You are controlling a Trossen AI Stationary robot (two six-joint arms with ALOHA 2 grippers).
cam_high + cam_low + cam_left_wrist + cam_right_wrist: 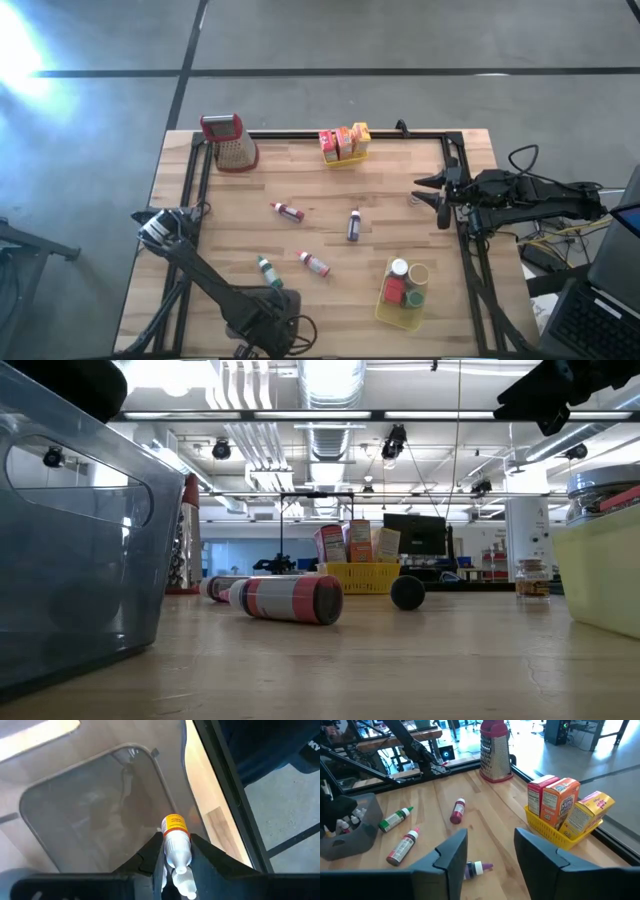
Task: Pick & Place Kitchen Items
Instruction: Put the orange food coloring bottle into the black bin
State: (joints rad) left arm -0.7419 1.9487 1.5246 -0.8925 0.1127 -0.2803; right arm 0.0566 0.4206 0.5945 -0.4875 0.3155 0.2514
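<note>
- Small squeeze bottles lying loose on the wooden table [300, 300]: four [287, 211].
- Cardboard boxes [343, 141]: three.
- Yellow plastic baskets [387, 310]: two.
- Metal grater with red handle [232, 142]: one.

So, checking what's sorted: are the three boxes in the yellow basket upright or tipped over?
Upright. The red, orange and yellow cardboard boxes stand side by side in the yellow plastic basket, tops up.

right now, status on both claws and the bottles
Left claw shut on small bottle over grey tray. Right claw open, empty, by table's right edge. Four bottles lie loose mid-table.
</note>
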